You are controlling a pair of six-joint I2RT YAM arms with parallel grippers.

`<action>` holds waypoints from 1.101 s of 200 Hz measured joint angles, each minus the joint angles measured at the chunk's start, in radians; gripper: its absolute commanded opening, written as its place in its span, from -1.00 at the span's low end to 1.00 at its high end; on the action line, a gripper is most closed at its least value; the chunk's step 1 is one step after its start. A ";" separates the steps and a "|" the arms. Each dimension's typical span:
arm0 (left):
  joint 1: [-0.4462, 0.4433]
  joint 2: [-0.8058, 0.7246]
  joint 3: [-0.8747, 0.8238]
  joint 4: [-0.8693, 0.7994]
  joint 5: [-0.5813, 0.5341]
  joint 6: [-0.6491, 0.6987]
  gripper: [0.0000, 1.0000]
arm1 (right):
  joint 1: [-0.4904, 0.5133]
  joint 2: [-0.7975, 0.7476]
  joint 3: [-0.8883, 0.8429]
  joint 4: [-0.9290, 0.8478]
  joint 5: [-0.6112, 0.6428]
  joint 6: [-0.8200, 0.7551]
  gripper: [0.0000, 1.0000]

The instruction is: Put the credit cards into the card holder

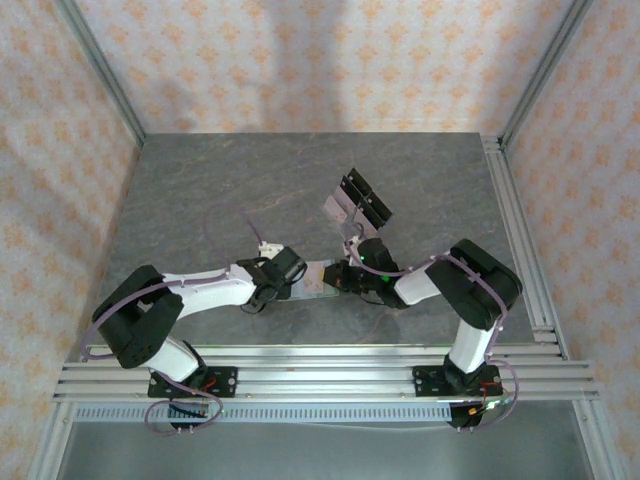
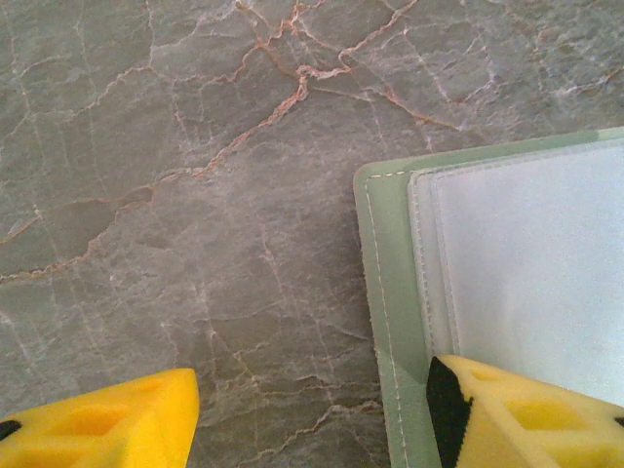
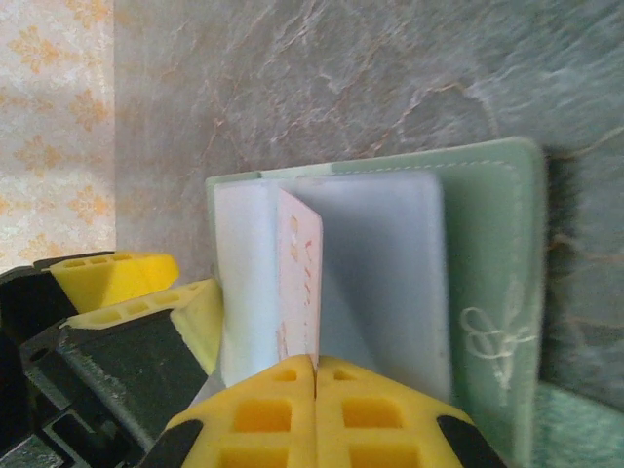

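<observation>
the card holder [image 1: 316,279] lies opened flat on the tabletop [image 1: 220,190]. in the top external view its long axis runs left to right, between the two end effectors. an acrylic rack [image 1: 356,200] stands beyond the holder, apart from it.

left end effector [image 2: 312,419]: jaws stand apart and grip nothing. it sits at the holder's left end. in the left wrist view one finger [image 2: 107,424] is over bare tabletop. the other finger [image 2: 526,414] is on the holder's clear sleeves [image 2: 526,244], just inside the green stitched border.

right end effector [image 3: 316,375]: jaws closed, pinching a credit card [image 3: 300,273] near the middle of its right long edge. it sits at the holder's right end.

the right wrist view shows the card raised on edge over the holder's sleeves. its long axis points toward the holder's far edge, and a face with reddish print is turned to the left. whether the card's lower edge is inside a sleeve cannot be told.

the same view shows an embroidered motif [image 3: 492,341] on the holder's green panel. the card shows as a pinkish rectangle in the top external view.
</observation>
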 measured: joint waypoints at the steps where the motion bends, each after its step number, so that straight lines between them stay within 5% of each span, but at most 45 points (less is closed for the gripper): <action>1: 0.000 0.000 0.000 0.000 0.000 0.000 0.29 | 0.000 0.000 0.000 0.000 -0.001 0.000 -1.00; 220: 0.000 0.004 0.000 0.002 0.000 0.000 0.28 | -0.022 0.058 0.082 -0.071 -0.126 -0.087 -1.00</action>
